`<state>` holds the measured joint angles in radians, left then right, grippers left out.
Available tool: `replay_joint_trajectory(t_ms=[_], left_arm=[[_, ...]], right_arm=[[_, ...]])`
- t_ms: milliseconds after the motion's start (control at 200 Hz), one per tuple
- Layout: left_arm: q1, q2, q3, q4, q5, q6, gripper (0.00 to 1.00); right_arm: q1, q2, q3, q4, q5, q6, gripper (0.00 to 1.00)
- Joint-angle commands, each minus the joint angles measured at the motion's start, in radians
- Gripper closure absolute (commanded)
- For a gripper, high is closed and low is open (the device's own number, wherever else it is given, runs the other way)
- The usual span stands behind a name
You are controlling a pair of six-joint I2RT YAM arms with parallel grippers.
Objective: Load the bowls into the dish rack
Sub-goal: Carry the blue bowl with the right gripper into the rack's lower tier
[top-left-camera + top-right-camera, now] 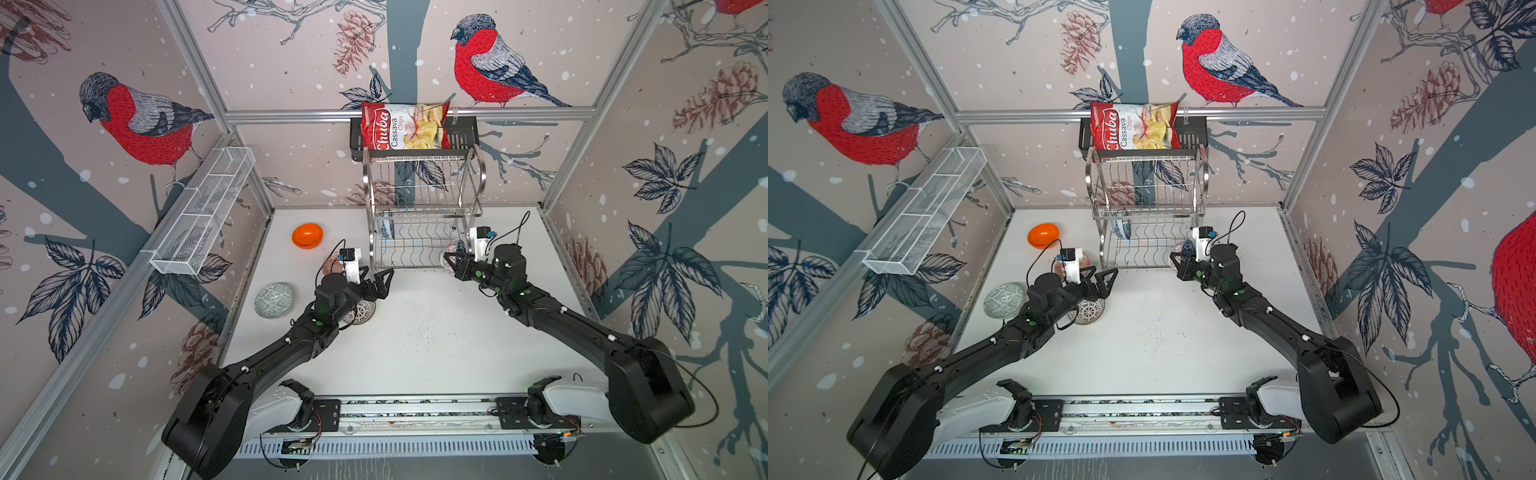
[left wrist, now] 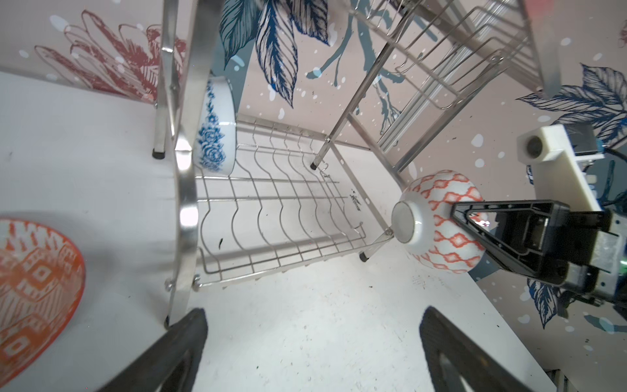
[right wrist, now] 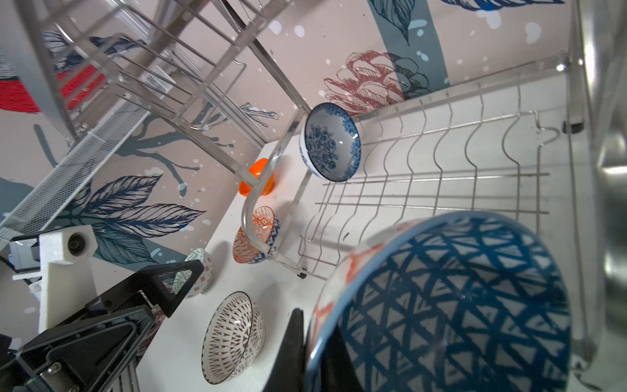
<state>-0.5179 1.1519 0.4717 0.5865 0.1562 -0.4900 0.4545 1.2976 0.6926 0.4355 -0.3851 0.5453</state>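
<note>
**Readable lettering.** The chips bag [image 1: 405, 126] standing in the black shelf [image 1: 463, 139] above the dish rack [image 1: 424, 187] carries the only legible words. The brand "Chuba" appears in large white script on a red panel, with "Cassava Chips" beside it in smaller letters on the pale ground. Both lines run up the bag and show in both top views [image 1: 1136, 126]. In the left wrist view, a small dark print [image 2: 356, 200] seen through the rack's lower wires is too small to read.

The dish rack [image 2: 186, 190] was polished steel tube and wire, mirror-bright. The orange bowl [image 1: 307, 235] and blue-floral bowl [image 3: 330, 142] looked glazed and glossy. The table [image 1: 415, 340] was matt white and speckled. The mesh basket [image 1: 203, 216] was white-coated wire, and the chips bag [image 1: 403, 126] was shiny film.
</note>
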Motion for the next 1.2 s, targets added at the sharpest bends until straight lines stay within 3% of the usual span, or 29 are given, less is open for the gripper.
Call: replay_joint_trajectory(t_ms=[0,65,795,1196], left_arm=[[-0.008,0.029,-0.03,0.179,0.045,0.021,0.02],[-0.016,0.04,-0.062,0.241,0.043,0.033,0.02],[-0.043,0.068,-0.023,0.126,-0.033,0.099,0.02],[-0.032,0.058,-0.025,0.117,-0.049,0.087,0.02]], right_arm=[[-0.012,0.025,-0.014,0.243,-0.099,0.067,1.0],[-0.011,0.049,-0.021,0.306,-0.111,0.091,1.0],[0.05,0.41,0.064,0.801,-0.129,0.421,1.0],[0.079,0.538,0.18,0.789,-0.092,0.488,1.0]])
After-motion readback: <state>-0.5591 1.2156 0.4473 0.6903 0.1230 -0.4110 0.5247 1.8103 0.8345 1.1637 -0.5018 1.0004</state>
